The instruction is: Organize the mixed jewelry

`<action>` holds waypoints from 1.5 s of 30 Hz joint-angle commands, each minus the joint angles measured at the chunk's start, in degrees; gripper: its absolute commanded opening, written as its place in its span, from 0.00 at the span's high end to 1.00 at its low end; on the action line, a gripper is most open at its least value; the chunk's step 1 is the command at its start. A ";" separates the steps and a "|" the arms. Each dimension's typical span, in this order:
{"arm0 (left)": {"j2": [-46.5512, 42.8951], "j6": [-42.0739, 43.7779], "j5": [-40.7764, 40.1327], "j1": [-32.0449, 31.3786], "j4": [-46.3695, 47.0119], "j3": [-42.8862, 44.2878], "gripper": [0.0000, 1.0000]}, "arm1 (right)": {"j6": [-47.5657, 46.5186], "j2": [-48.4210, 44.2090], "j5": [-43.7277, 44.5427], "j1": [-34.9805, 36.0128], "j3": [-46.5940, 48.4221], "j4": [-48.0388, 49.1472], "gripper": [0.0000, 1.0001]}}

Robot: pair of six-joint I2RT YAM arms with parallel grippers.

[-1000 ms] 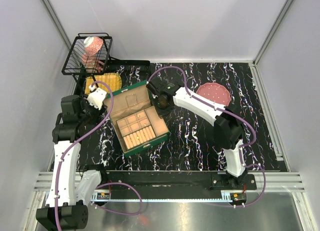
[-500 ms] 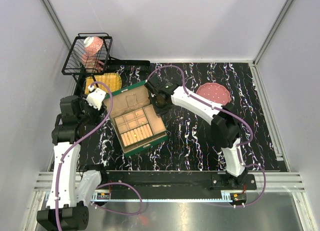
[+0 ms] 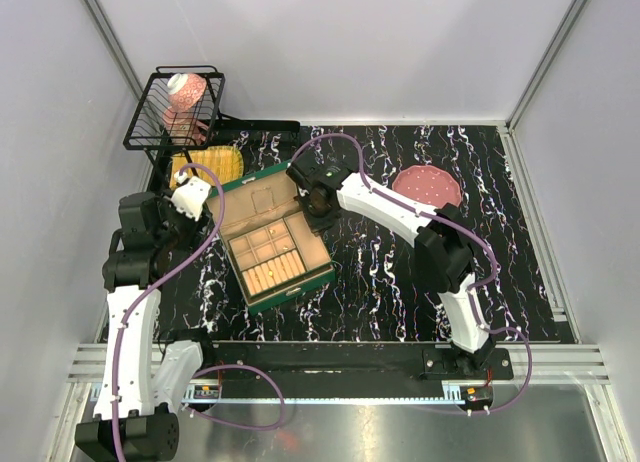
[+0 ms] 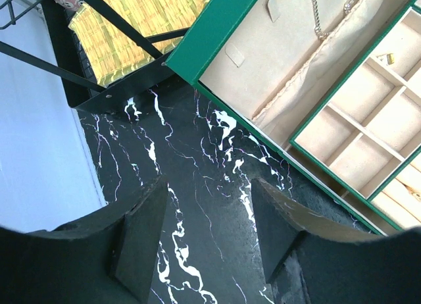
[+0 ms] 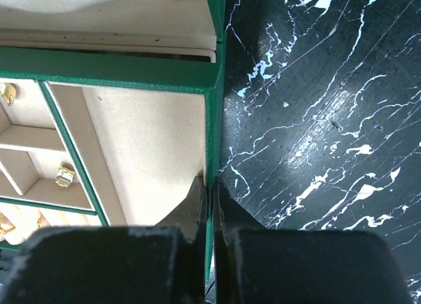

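As the right arm swings left, the green box shifts a touch that way with it, so this is repositioning, not sorting. The right gripper has its fingers pinched tight on the box's green side wall, one inside and one outside. That leaves no hand on the jewelry for the moment.

Over on the other side, the left gripper hangs above the dark marbled table just beside the open lid, fingers partly open and holding nothing.

Inside the box, the beige compartments already hold some pieces. A gold stud sits in one small cell, with more gold glinting in neighbouring cells, and a thin chain lies against the lid lining. The big compartment next to the pinched wall looks bare.

The pink plate sits well apart to the right, and anything left on it is too small to make out. Sorting looks partly done.
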 commanded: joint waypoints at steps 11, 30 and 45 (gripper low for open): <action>-0.92 0.02 1.36 0.81 3.19 -1.20 0.41 | -1.53 -0.12 -4.44 0.68 2.54 2.09 1.00; -1.27 0.73 1.89 1.52 3.28 -1.82 0.41 | -1.53 0.59 -2.25 1.39 2.54 2.09 1.00; -1.53 0.73 2.24 1.96 3.20 -1.82 0.41 | -1.44 0.50 -1.44 2.00 0.61 2.88 1.00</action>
